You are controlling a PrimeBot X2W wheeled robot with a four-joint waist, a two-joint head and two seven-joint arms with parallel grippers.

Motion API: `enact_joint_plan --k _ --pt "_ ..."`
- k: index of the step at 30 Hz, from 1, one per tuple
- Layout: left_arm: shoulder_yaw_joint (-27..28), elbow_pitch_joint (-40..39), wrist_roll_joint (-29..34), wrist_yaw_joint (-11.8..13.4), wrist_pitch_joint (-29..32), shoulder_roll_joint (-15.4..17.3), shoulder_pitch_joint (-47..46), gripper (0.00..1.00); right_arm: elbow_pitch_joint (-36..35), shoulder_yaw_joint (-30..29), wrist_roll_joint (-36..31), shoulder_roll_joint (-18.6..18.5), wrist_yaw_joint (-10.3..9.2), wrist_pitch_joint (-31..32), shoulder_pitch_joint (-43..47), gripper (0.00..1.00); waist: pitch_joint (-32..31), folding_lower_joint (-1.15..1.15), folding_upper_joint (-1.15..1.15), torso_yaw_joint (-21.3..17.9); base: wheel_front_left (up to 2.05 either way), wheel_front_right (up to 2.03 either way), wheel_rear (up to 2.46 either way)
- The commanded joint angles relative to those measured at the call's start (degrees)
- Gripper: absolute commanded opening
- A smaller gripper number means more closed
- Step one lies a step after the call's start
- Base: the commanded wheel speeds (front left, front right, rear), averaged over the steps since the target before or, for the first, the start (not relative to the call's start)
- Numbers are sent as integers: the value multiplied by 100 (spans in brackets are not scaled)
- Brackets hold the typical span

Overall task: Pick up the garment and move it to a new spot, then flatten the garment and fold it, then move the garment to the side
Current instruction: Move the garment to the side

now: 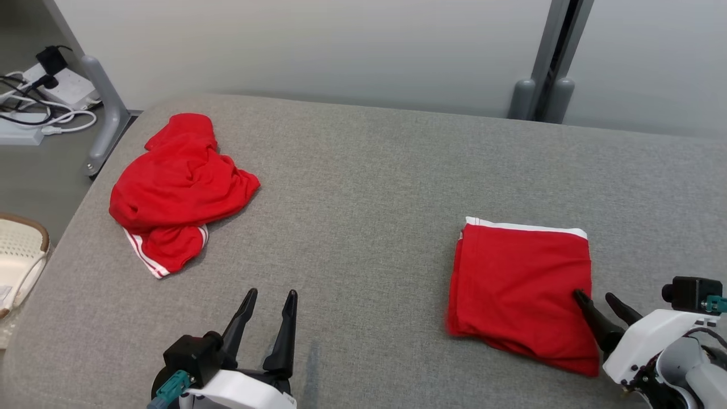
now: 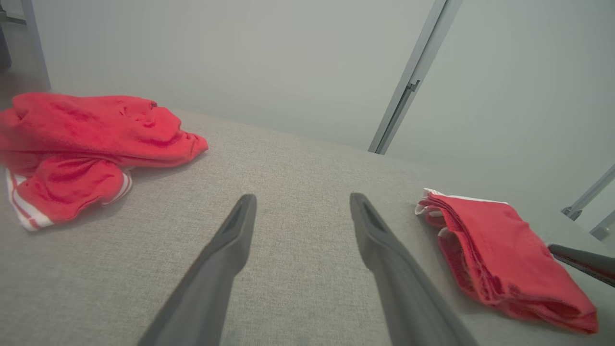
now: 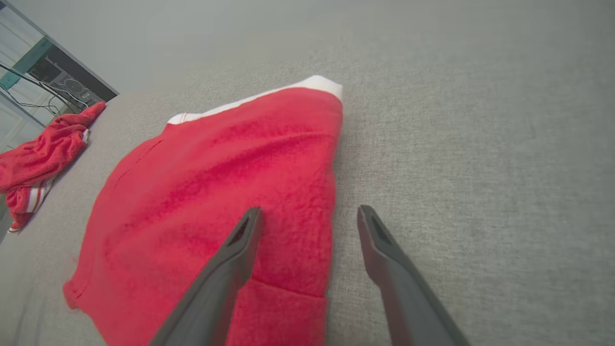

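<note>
Our left gripper (image 1: 272, 292) and right gripper (image 1: 592, 294) stand open and empty in the head view. In the left wrist view, we see the crumpled garment (image 2: 91, 129) far left on the grey fabric surface (image 2: 298, 158). In the right wrist view, one finger (image 3: 226, 269) overlaps the folded garment (image 3: 216, 192).

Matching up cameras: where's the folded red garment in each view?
Head view: folded red garment, lower right.
Left wrist view: folded red garment, right side.
Right wrist view: folded red garment, centre to lower left.
Shared landmark: crumpled red garment, left side in all three.
</note>
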Motion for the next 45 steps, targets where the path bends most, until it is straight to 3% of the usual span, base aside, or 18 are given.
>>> enact_joint_plan --k 1,6,17,18,19,20,31,40,45 --pt "-7 -1 -10 15 -28 27 -96 100 53 99 145 -125 0 92 -105 100 97 0 0 99 0 0 0" --pt "-56 -20 -8 23 -28 27 -176 100 207 592 558 -435 0 352 -330 100 244 0 0 260 0 0 0" --pt "-106 1 33 33 -29 27 -234 100 92 1382 1469 -578 0 547 -601 99 329 0 0 394 0 0 0" --pt "-112 -5 24 40 -29 26 -247 100 88 1465 1486 -600 0 524 -638 47 338 0 0 398 0 0 0" --pt "-115 -11 13 48 -29 26 -259 100 95 1529 1495 -623 0 494 -675 5 348 0 0 401 0 0 0" --pt "-118 -15 5 54 -29 27 -271 100 100 1601 1508 -643 0 439 -718 0 356 0 0 403 0 0 0" --pt "-217 -63 252 25 -29 25 -330 100 272 2524 1144 -984 0 -342 -1247 0 325 0 0 107 0 0 0" --pt "-639 -172 632 -87 -29 27 -767 100 387 3813 410 -1648 0 -768 -2308 0 896 0 0 -675 0 0 0" --pt "-661 -230 770 -104 -27 27 -1045 100 544 4229 242 -1910 0 -891 -2864 0 1313 0 0 -1021 0 0 0"
